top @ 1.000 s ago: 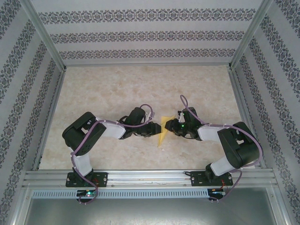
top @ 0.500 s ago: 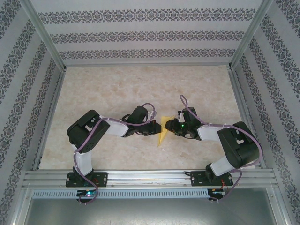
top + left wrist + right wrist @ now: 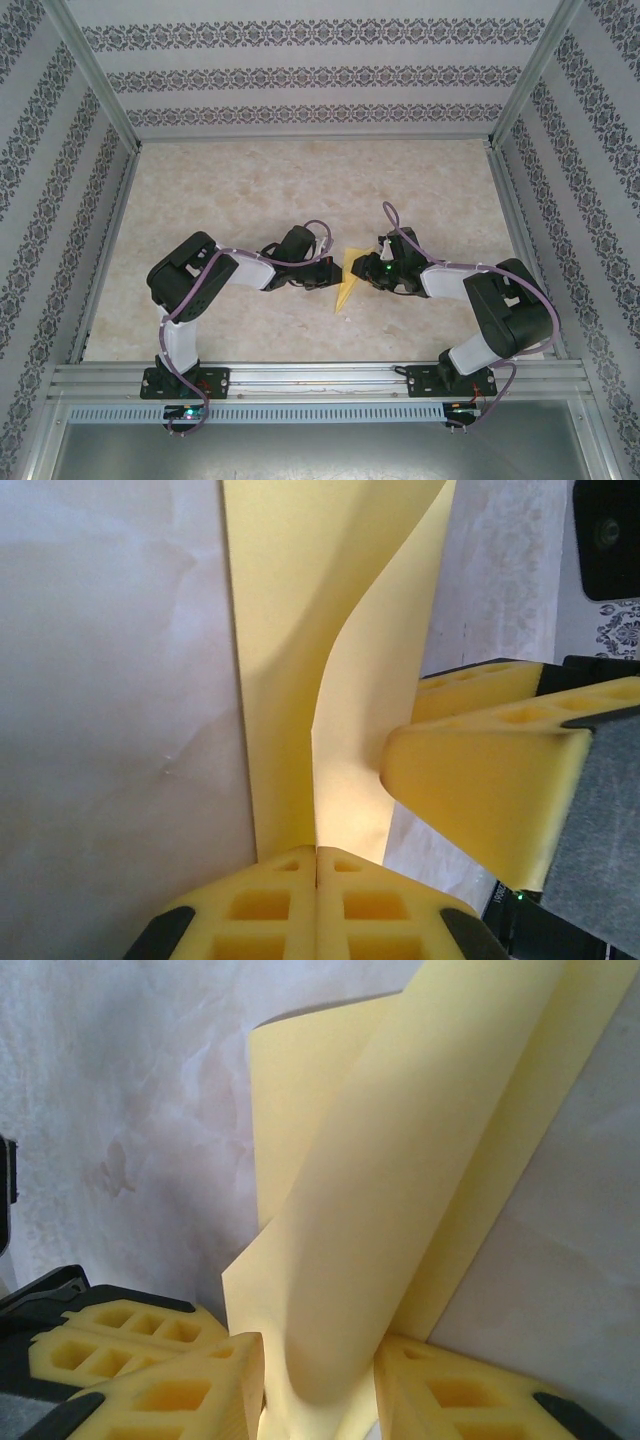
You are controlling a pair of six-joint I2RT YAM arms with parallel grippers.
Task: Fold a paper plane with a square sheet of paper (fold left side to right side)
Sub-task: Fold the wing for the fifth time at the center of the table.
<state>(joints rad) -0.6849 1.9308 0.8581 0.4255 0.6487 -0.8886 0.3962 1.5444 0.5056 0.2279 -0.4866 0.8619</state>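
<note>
The square sheet of paper lies folded into a slim yellow wedge on the table between my two grippers. In the left wrist view one layer of the paper lies flat, and another rises in a curve that runs straight into the seam of my left gripper, which is shut on it. My left gripper is at the paper's left edge. My right gripper holds a curled loop of the paper between its part-closed fingers, and the loop touches both. That gripper is at the paper's right side.
The table is pale marbled stone, walled by patterned panels at the back and sides. An aluminium rail runs along the near edge. Both arms bend inward, their grippers almost touching.
My left gripper has moved slightly right onto the paper's edge and its jaws have closed on it. The right gripper has not moved.
</note>
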